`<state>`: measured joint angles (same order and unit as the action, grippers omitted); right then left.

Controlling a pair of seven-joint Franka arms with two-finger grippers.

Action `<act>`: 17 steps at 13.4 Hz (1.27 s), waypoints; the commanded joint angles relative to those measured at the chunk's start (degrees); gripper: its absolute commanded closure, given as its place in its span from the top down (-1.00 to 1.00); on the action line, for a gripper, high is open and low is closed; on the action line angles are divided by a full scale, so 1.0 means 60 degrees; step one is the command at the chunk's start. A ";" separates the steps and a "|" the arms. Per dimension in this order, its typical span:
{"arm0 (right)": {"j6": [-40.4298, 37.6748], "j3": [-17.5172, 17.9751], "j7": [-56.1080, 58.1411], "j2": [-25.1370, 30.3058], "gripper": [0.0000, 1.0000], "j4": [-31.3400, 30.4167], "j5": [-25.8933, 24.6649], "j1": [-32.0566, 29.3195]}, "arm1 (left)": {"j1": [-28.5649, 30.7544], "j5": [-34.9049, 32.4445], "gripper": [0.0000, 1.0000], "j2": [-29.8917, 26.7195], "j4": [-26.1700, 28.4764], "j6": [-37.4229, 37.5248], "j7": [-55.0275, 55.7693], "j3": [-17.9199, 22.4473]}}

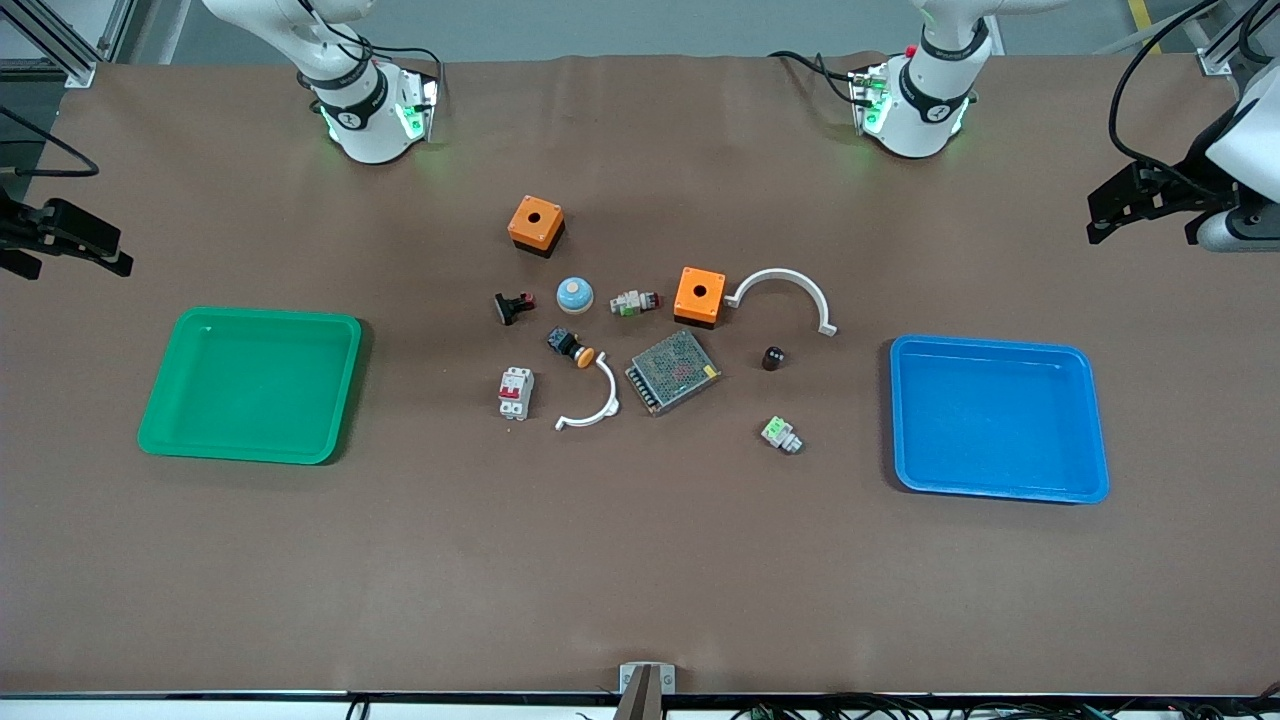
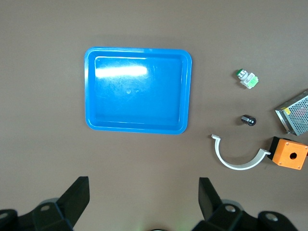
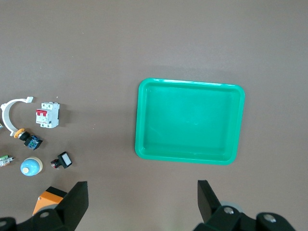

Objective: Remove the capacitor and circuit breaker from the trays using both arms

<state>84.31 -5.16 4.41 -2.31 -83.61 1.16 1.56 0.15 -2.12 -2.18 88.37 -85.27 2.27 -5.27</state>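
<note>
The capacitor (image 1: 773, 357), a tiny black cylinder, lies on the table between the mesh-covered box and the blue tray (image 1: 1000, 415); it also shows in the left wrist view (image 2: 249, 120). The breaker (image 1: 515, 392), white-grey with red levers, lies nearer the green tray (image 1: 250, 385) than the blue one and shows in the right wrist view (image 3: 47, 114). My left gripper (image 1: 1142, 222) is open and empty, high at the blue tray's end of the table (image 2: 143, 202). My right gripper (image 1: 72, 255) is open and empty, high at the green tray's end (image 3: 143, 202).
Both trays hold nothing. Between them lie two orange boxes (image 1: 536, 225) (image 1: 699, 295), a mesh-covered box (image 1: 673, 371), two white arcs (image 1: 780, 273) (image 1: 600, 405), a blue dome (image 1: 575, 294), an orange-capped button part (image 1: 570, 346), a black-and-red part (image 1: 513, 306) and a green-topped part (image 1: 781, 434).
</note>
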 commanded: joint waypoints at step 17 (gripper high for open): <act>0.0113 -0.0003 0.0099 0.0663 1.00 -0.0874 -0.0075 0.0018 | 0.0034 0.0515 1.00 -0.0121 -0.0314 0.0134 -0.0188 -0.0104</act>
<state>84.34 -5.15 4.59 -0.16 -86.97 1.15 1.56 -0.04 -0.07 -2.46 87.11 -85.17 2.27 -5.84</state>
